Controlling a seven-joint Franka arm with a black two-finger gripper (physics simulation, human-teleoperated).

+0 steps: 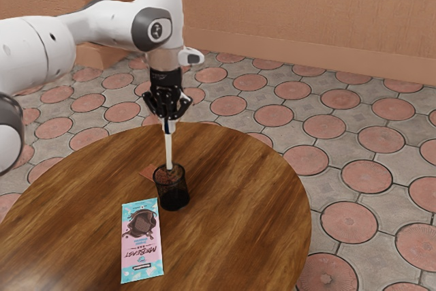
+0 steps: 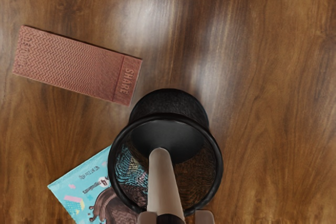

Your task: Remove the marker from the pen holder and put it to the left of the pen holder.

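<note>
- Table (image 1: pixel 245 189): spread beneath the pincer, cut off by the exterior view's lower edge.
- Pincer (image 1: pixel 168 126): clamped on the marker; its grip is hard to make out.
- Wrapped bar (image 1: pixel 142 257): below, off to one side; partly covered by the holder in the wrist view.
- Pen holder (image 1: pixel 174 195): directly underneath.
- Brown slab (image 2: pixel 73 65): below, offset, half hidden in the exterior view.
- Marker (image 1: pixel 169 153): hung under the pincer, lower tip at the holder's mouth.

Round wood tabletop (image 1: pixel 238 209), brown, dark streaky grain, glossy patches in wrist view. On it: black mesh pen holder (image 1: pixel 174 197), upright. Blue-and-pink bar (image 1: pixel 142 253), MrBeast print, flat, just beside holder, nearer exterior camera. Red-brown slab (image 2: pixel 73 64), flat, zigzag texture, "SHARE" on the end toward holder, just beside it. Bar and slab apart.
</note>
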